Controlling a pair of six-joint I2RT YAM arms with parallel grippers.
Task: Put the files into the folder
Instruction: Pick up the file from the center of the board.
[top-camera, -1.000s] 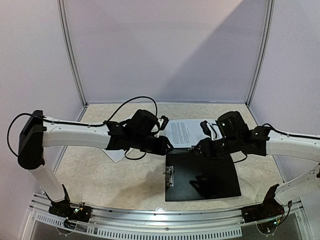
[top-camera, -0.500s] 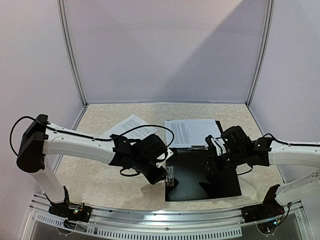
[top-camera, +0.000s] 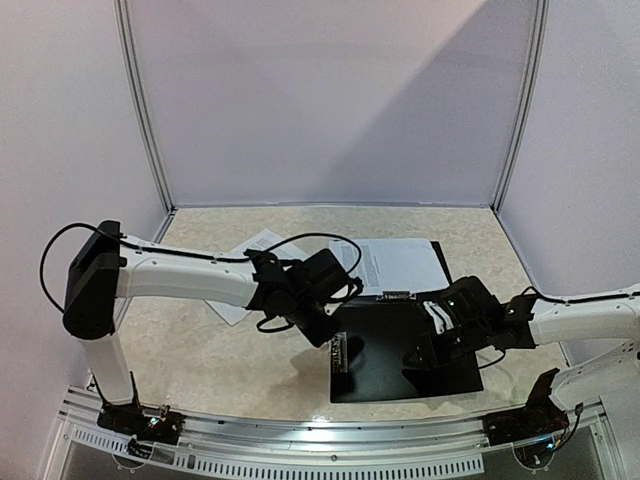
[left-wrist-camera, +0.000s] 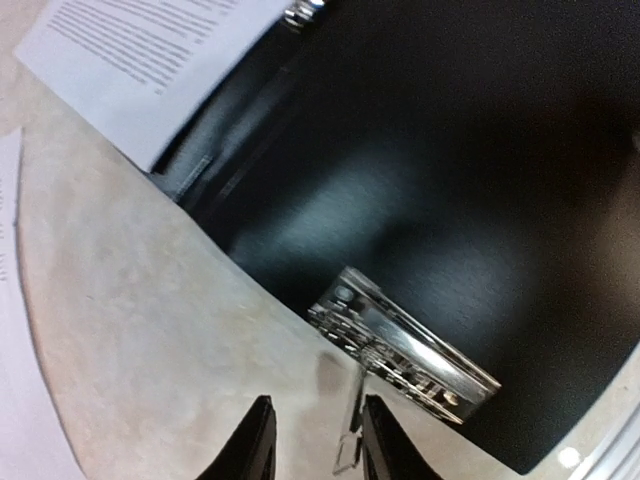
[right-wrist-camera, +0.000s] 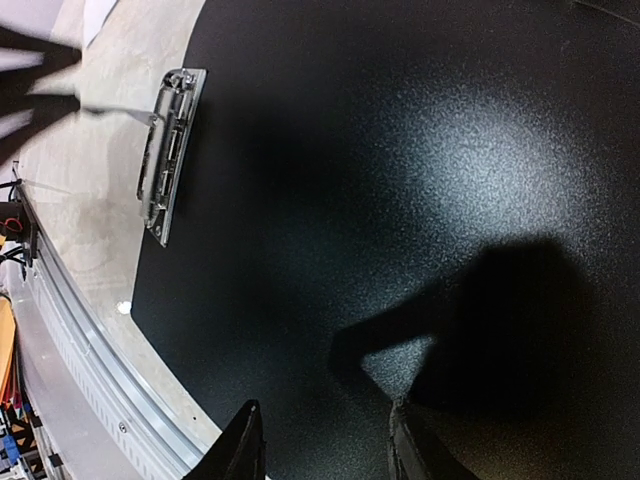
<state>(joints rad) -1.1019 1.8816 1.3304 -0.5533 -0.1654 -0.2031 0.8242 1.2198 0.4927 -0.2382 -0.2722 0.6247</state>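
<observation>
The files (top-camera: 395, 262) carry dense lines of black print, too small to read in the top view and blurred in the left wrist view. No brand or label can be read anywhere.

The folder (top-camera: 400, 345) lies open and flat on the surface (top-camera: 200, 350) between the two arms. Its long axis runs from the near edge toward the back wall. The files rest on its far half with their near edge across the middle of the folder, and the near half is bare black. A metal clip (left-wrist-camera: 405, 345) sits on the left edge of that near half, its length running along the edge. A loose sheet (top-camera: 240, 248) lies tilted on the surface to the left of the folder, partly under the left arm (top-camera: 180, 275).

The left arm rises from its base to a high elbow. Its forearm reaches right toward the centre, and the wrist bends down at the folder's left edge. The left gripper (left-wrist-camera: 312, 445) hangs just beside the clip with its jaws spread a little. A thin metal lever (left-wrist-camera: 352, 425) from the clip shows in the gap, and I cannot tell whether either jaw touches it.

The right arm (top-camera: 580, 315) comes in low from the right, its wrist angled down over the near right part of the folder. The right gripper (right-wrist-camera: 325, 440) has its jaws spread with nothing between them, above the bare black panel.
</observation>
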